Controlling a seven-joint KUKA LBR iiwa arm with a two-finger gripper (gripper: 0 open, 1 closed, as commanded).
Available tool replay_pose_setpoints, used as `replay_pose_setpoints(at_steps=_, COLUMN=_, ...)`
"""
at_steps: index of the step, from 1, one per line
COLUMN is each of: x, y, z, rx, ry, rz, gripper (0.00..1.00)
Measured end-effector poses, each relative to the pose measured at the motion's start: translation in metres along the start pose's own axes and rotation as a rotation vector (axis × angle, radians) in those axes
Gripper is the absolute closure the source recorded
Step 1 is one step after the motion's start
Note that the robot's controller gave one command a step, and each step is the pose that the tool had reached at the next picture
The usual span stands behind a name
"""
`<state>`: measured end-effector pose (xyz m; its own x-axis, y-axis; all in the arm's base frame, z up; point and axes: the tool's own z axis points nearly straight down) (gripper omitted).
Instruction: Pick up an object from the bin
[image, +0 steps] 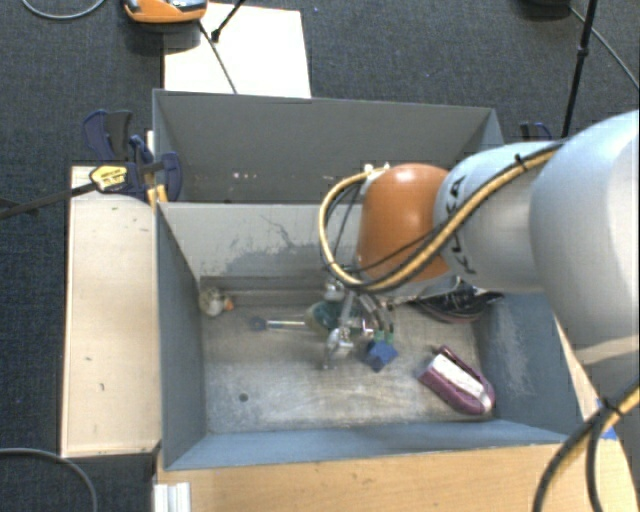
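The arm (520, 220) is reaching in from the right, and its jaws are hanging low over the middle of the bin (270, 395), between a teal-headed tool with a grey handle (290, 324) and a small blue block (380, 353) (both lying just beside the tips). Whether the jaws are released or clenched I cannot tell. A maroon-and-white packet (455, 382) is lying apart at the near right and a pale round piece (210, 301) at the far left, so the low placing is suggesting a pick from the middle pair.

My pale grey metal arm (560, 220) reaches in from the right. Yellow-and-black cables (335, 250) loop round its orange dome-shaped wrist cover (400, 225), and my small metal gripper (345, 335) points downward.
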<state>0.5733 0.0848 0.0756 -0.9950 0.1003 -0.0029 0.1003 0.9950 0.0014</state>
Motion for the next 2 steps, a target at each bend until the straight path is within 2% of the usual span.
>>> replay_pose_setpoints(at_steps=1, x=-0.001, y=0.0, z=-0.001, rx=-0.001, ry=-0.003, rz=0.003, gripper=1.0)
replay_pose_setpoints(at_steps=2, x=0.011, y=-0.012, z=-0.151, rx=0.0, ry=-0.007, rz=-0.232, gripper=1.0)
